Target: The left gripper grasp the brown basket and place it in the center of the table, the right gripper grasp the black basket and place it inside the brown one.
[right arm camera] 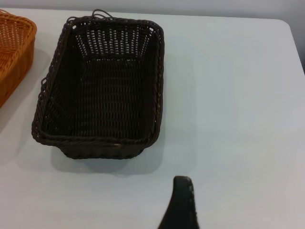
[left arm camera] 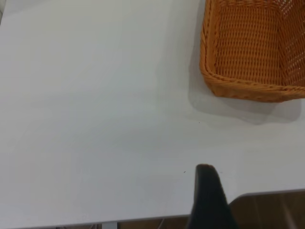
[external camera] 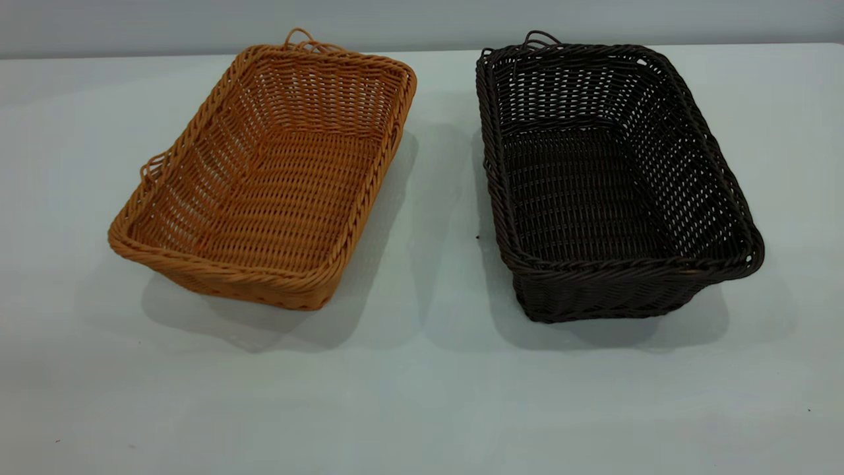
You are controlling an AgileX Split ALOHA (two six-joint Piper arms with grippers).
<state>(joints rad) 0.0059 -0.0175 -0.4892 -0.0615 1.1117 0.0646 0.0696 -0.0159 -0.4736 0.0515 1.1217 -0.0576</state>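
A large plain white table (external camera: 422,396) fills nearly the whole exterior view, with a pale wall behind its far edge.

Two rectangular woven baskets sit on the table side by side toward the far edge, apart from each other with a strip of bare tabletop between them. Both are upright, open side up, and nothing lies inside either one.

The black basket (external camera: 606,178) sits on the right half of the table, its long sides running from the near edge toward the far edge. It has a braided rim, and a thin loop handle shows at its far short end.

The brown basket (external camera: 270,171) sits on the left half, turned slightly so that its near end swings toward the table's left edge. It is orange-tan with a braided rim, and loop handles show at its far end and on its left side.

Neither arm appears in the exterior view. In the left wrist view, one dark finger of the left gripper (left arm camera: 208,200) hangs over the table's edge, well apart from the brown basket. In the right wrist view, one dark finger of the right gripper (right arm camera: 180,205) hangs above bare tabletop, near the black basket but not touching it. I cannot tell how either gripper's jaws stand.
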